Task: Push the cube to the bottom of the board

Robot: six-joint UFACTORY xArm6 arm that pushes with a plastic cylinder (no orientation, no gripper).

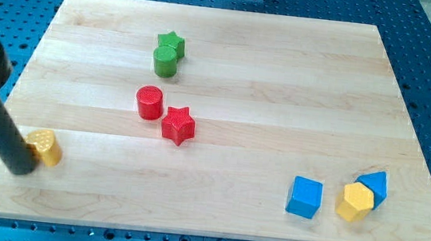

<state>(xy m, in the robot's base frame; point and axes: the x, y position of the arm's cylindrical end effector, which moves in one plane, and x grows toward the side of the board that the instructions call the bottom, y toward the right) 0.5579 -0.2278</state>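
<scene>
The blue cube [304, 197] lies near the board's bottom right. A yellow hexagonal block [355, 202] sits just right of it, touching a blue triangular block [375, 186]. My tip [21, 167] is at the far left of the board, far from the cube, touching the left side of a yellow block [46, 148].
A red cylinder [149, 102] and a red star [178, 125] sit side by side at the board's middle. A green cylinder [165, 61] and a green star [172, 44] sit together above them. The wooden board [206, 208] rests on a blue perforated table.
</scene>
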